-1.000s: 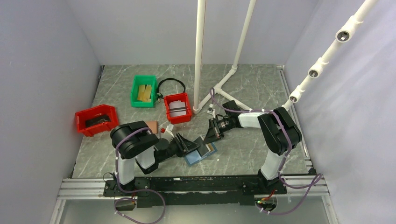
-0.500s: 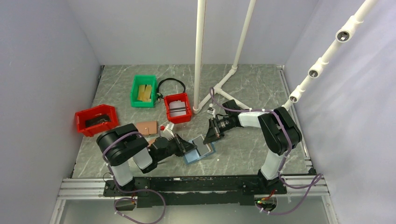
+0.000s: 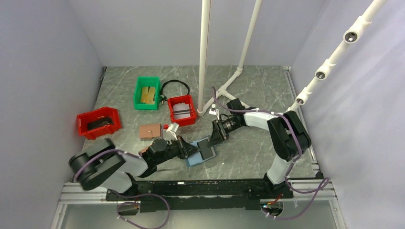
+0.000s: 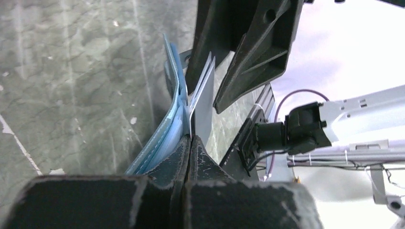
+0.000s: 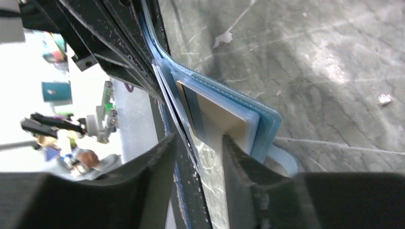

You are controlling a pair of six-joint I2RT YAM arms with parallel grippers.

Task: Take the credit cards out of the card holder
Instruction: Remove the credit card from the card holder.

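Observation:
The blue card holder (image 3: 197, 157) is held open above the table between my arms, with one flap (image 3: 207, 147) raised on edge. My left gripper (image 3: 189, 149) is shut on that flap's near edge; in the left wrist view the jaws (image 4: 191, 139) pinch a thin sheet beside the blue layers (image 4: 173, 114). My right gripper (image 3: 214, 139) is open at the flap's far side. In the right wrist view its jaws (image 5: 198, 150) straddle the thin flap, and a gold-tan credit card (image 5: 223, 119) sits in the blue holder (image 5: 267, 124) by the right finger.
A green bin (image 3: 147, 93) with tan pieces, a red bin (image 3: 182, 109) and a second red bin (image 3: 98, 122) stand behind. A brown wallet (image 3: 150, 130) lies left of the holder. White pipes (image 3: 204, 57) rise at the back middle. A black cable (image 3: 175, 86) lies by the green bin.
My left arm has swung low to the left and drawn the holder a little leftward with it. The right gripper has opened at the raised flap.

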